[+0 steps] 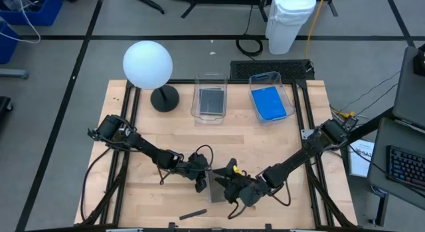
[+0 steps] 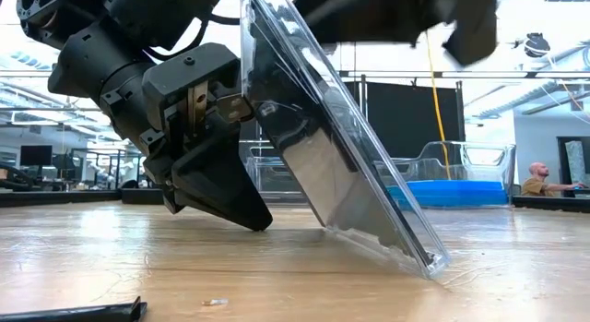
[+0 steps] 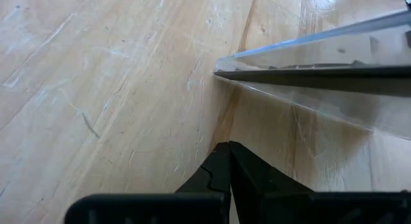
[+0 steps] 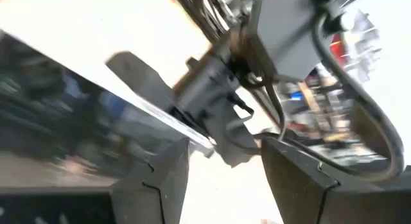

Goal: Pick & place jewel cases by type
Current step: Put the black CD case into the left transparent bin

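Note:
One dark grey jewel case point(image 2: 332, 174) with a clear cover stands tilted on the table's near middle point(image 1: 218, 187). Its lower edge point(image 2: 419, 259) is on the wood and its top leans toward the table's left. My left gripper point(image 2: 251, 219) is shut, points down at the table and sits under the leaning face point(image 3: 228, 147). My right gripper point(image 4: 225, 179) is open at the case's upper edge point(image 1: 231, 185). Dark cases lie in one clear tub point(image 1: 210, 99) and blue cases in the other point(image 1: 271, 102). My left gripper stands under the case's leaning face, which runs right along the gripper's body point(image 2: 245, 105); I cannot tell whether they touch. The shut fingertips point(image 3: 225, 153) are clear of the case's corner point(image 3: 221, 73). My right gripper has the case's upper edge point(image 4: 192, 142) just beyond its open fingertips. The case's face lies by one finger point(image 4: 157, 179), and I cannot tell whether it touches.
A lamp with a white ball shade point(image 1: 147, 62) stands at the far left of the table. A small dark stick point(image 1: 192, 213) lies near the near edge, also in the low view point(image 2: 74, 313). Bare wood point(image 1: 143, 125) lies between the arms and the tubs.

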Controlling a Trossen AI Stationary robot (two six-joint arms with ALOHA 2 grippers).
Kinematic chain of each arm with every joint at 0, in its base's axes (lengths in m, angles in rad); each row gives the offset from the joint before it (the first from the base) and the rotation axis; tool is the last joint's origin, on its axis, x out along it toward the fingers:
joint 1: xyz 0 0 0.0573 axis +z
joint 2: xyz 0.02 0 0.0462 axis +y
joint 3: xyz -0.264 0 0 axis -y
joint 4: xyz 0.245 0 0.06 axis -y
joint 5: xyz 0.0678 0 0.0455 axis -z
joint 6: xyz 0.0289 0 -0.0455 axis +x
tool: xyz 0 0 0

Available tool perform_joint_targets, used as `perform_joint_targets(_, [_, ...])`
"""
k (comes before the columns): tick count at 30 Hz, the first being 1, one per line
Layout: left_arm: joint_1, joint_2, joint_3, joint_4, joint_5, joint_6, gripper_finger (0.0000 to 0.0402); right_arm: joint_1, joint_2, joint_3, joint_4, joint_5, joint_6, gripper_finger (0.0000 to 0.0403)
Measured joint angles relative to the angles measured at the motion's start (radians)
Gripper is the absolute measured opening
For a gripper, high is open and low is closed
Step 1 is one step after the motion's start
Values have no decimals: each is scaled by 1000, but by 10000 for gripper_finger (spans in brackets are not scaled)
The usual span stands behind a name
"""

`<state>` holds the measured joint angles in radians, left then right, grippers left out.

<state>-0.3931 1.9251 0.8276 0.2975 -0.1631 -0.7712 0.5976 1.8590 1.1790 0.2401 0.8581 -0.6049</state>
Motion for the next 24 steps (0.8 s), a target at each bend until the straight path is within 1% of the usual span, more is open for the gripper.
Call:
perform_joint_targets(2, [0, 0, 0, 0, 0, 0, 8, 17, -33, 0, -35, -22, 95, 185])
perform_joint_targets(7, [0, 0, 0, -1, 0, 0, 7, 91, -109, 0, -134, -23, 280, 185])
perform_joint_targets(14, [0, 0, 0, -1, 0, 0, 8, 221, -140, 0, -145, -25, 492, 185])
perform_joint_targets(20, [0, 0, 0, -1, -1, 1, 7, 245, -68, 0, -97, -23, 683, 185])
perform_joint_targets(24, [0, 0, 0, -1, -2, 7, 8, 249, 8, 0, 1, 9, 697, 185])
